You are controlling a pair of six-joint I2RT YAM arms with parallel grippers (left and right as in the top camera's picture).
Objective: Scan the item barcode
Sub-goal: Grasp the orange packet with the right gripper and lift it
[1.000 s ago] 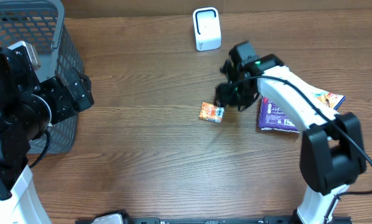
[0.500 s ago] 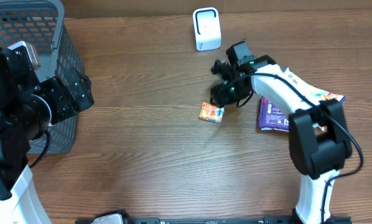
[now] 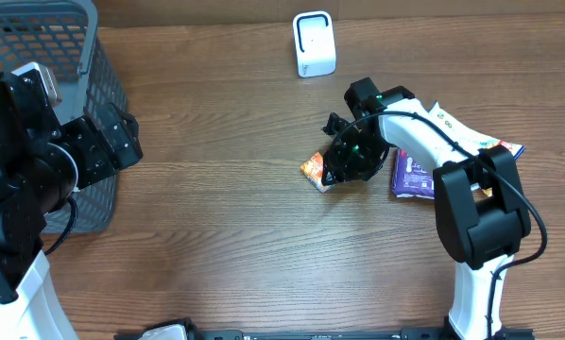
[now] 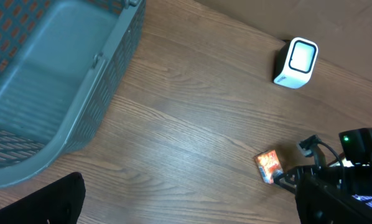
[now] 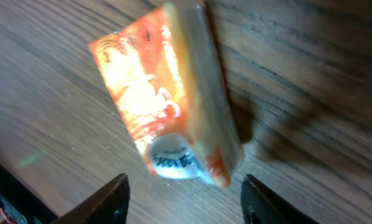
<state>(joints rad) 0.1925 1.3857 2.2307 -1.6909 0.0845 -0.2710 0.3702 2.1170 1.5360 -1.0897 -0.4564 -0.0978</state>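
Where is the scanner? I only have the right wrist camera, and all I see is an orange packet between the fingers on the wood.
Observer: From overhead, the white scanner stands at the far side, almost straight beyond the orange packet.
Operator: Is anything else lying close to that hand?
Observer: Yes, a purple packet lies just to the right of the right gripper, partly under the arm.
Operator: And the other arm?
Observer: The left gripper is open with nothing in it, beside the grey basket, well to the left of the packet.
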